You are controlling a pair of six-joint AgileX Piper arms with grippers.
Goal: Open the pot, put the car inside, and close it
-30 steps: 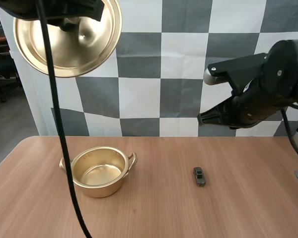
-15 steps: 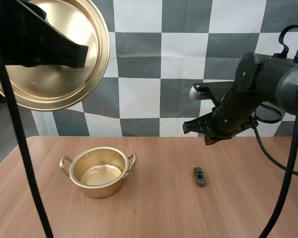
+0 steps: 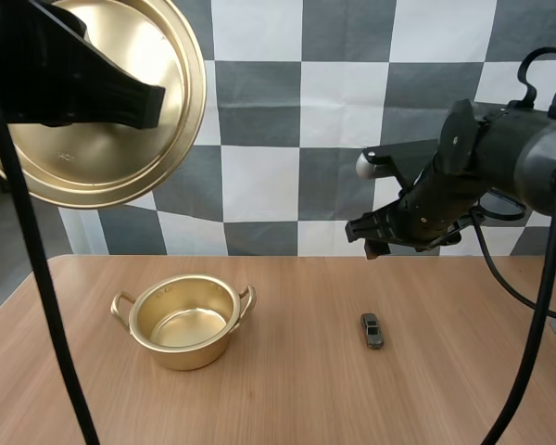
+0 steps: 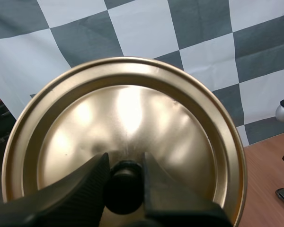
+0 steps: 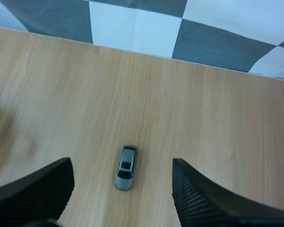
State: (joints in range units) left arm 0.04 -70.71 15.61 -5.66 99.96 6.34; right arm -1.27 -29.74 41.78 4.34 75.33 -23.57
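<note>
Car (image 3: 372, 330) is lying on the surface (image 3: 287, 394) right of the open pot (image 3: 183, 324); your right claw (image 3: 369, 241) is hovering wide above, left claw (image 4: 124, 163) gripping the lid (image 4: 132, 104). Descending off-centre, you're risking flicking it away.

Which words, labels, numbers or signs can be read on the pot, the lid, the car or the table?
No text can be read in any view.
pot: a few tiny spots on the inner wall, too small to tell if they are writing.
lid: plain gold metal, no writing.
car: grey, no label or number to be seen.
table: bare wood, no sign.
</note>
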